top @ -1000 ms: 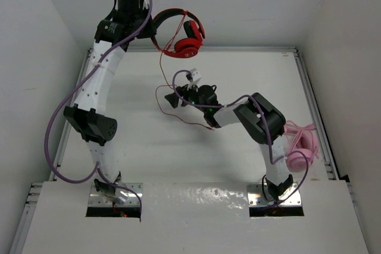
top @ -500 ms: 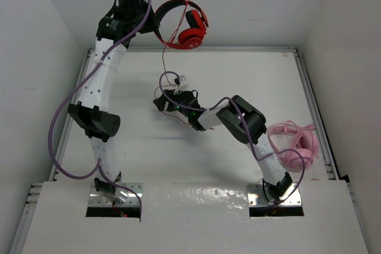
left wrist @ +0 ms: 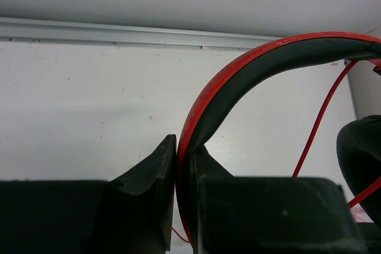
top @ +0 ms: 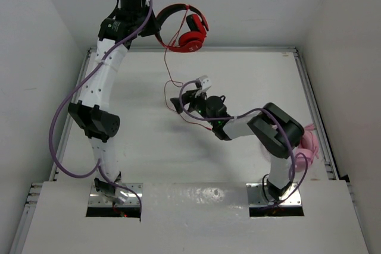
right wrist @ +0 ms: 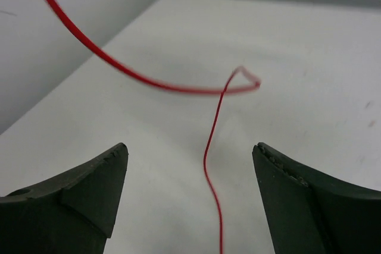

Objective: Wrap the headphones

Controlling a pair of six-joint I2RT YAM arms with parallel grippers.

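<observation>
Left hand point(left wrist: 183, 147) is clamped on the headband point(left wrist: 238, 81) of the headphones point(top: 189, 33). It holds them in the air over the far edge of the desk point(top: 256, 81), earcups point(top: 191, 41) hanging down. The grip looks firm in the wrist view: both fingers pinch the band, no gap.

The cable point(top: 166, 63) drops from the earcups toward the desk. It's loose, with a loop and a trailing end lying near the right hand point(top: 187, 93). I can see it pass round the headband, so I'd say the wrap has started.

Right hand is spread wide with nothing in it. In its wrist view the cable runs up the middle of the gap between the fingers and touches neither.

Step in hand, my read: catching the cable with the right hand so it can be wound on.

Next move needs:
- Close on the strand while it's centred. It's thin and slack, so it can slip out sideways.
- Carry it up and round the band while the left hand steadies the headphones.
- Mind the slack, since a tug could twist the band in the left grip.

Pink bundle point(top: 309, 144) sits at the right desk edge, partly behind the right arm. Not involved.
</observation>
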